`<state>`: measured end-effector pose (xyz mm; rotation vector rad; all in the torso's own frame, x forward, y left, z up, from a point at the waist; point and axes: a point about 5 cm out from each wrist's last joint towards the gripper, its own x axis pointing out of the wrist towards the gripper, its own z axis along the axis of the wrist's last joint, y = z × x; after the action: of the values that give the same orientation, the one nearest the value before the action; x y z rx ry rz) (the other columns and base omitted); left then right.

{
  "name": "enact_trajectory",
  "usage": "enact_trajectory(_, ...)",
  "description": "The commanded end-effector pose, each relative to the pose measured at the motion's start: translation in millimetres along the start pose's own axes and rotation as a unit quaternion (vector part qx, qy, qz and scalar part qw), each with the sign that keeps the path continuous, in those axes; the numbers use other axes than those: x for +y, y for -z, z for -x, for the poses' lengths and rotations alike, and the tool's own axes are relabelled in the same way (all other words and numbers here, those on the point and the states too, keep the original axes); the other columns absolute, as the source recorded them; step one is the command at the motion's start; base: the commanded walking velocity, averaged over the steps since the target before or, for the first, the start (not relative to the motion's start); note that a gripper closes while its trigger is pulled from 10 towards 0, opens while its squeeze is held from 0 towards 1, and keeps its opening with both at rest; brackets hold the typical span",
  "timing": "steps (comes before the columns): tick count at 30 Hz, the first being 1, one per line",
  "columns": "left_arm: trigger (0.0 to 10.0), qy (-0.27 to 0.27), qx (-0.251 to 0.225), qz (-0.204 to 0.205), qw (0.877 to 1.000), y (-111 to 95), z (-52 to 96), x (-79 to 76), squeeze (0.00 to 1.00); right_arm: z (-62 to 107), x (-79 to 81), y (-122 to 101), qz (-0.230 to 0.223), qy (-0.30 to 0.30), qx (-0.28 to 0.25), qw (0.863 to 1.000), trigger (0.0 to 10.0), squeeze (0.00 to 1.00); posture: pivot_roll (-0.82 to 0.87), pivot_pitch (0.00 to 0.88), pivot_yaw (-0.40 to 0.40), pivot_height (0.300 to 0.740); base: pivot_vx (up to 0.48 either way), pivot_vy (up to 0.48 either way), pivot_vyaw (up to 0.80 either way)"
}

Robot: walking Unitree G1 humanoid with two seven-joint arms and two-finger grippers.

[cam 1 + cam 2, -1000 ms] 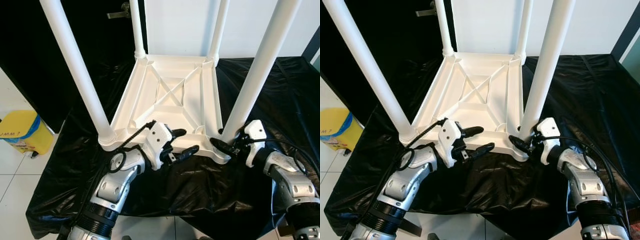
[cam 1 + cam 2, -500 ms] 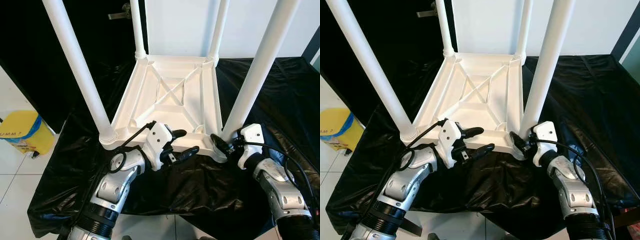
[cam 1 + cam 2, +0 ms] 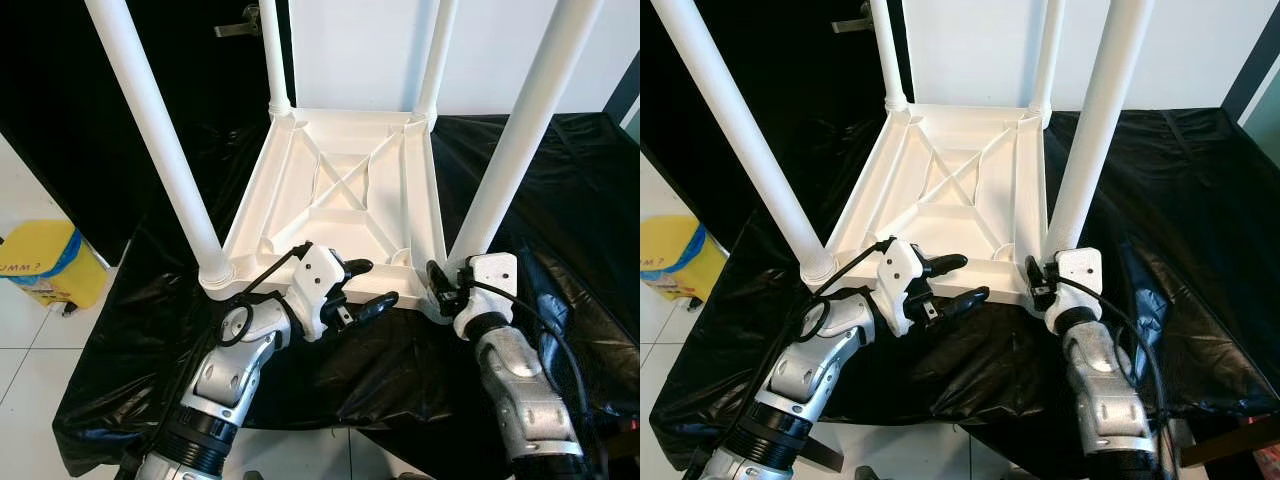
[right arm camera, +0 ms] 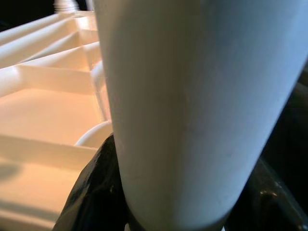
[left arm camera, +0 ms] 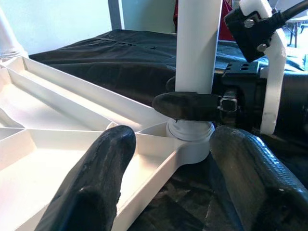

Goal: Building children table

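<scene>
Plainly the children's table [image 3: 350,190] lies upside down on the black-draped bench [image 3: 560,180], all four white legs pointing up. The right gripper [image 3: 1040,283] has its jaws closed around the base of the near right leg [image 3: 510,140], just above its socket; the right wrist view shows dark fingers [image 4: 91,192] hugging the tube on both sides. The left gripper [image 3: 368,283] hovers with jaws spread apart over the near rim of the table, one finger inside the frame, one outside, gripping nothing. My worry is that twisting or pushing the leg while nothing pins the frame could slide the light table across the slippery cloth, or leave the leg crooked in its socket.
</scene>
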<state>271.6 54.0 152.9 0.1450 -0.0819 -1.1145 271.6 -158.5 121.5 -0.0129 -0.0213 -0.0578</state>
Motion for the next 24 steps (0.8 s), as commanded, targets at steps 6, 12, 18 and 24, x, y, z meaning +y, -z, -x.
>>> enact_trajectory(6, 10.0, -0.022, 0.002, 0.001, 1.000, 0, 1.1, -1.2, 0.00, 0.1, 4.8, 6, 0.002, 0.073, 0.027, 0.997, 10.0, 0.00, -0.11, 0.044, 0.009, 0.740, 0.000, 0.000, 0.00)
enact_trajectory(12, 10.0, -0.020, 0.002, 0.002, 1.000, 1, 0.7, -2.2, 0.00, -0.9, 3.2, 4, 0.004, 0.077, 0.023, 0.997, 10.0, 0.00, -0.11, 0.044, 0.008, 0.740, 0.000, 0.000, 0.00)
enact_trajectory(18, 10.0, -0.022, 0.003, 0.000, 1.000, 1, 1.4, -1.0, 0.00, 0.0, 7.9, 4, 0.001, 0.066, 0.023, 0.998, 10.0, 0.00, -0.11, 0.041, 0.004, 0.740, 0.000, 0.000, 0.00)
enact_trajectory(24, 10.0, -0.022, 0.003, 0.001, 1.000, 1, 1.3, -2.2, 0.00, -0.6, 8.2, -1, 0.001, 0.047, 0.010, 0.999, 10.0, 1.00, -0.11, 0.034, 0.001, 0.740, 0.000, 0.000, 0.00)
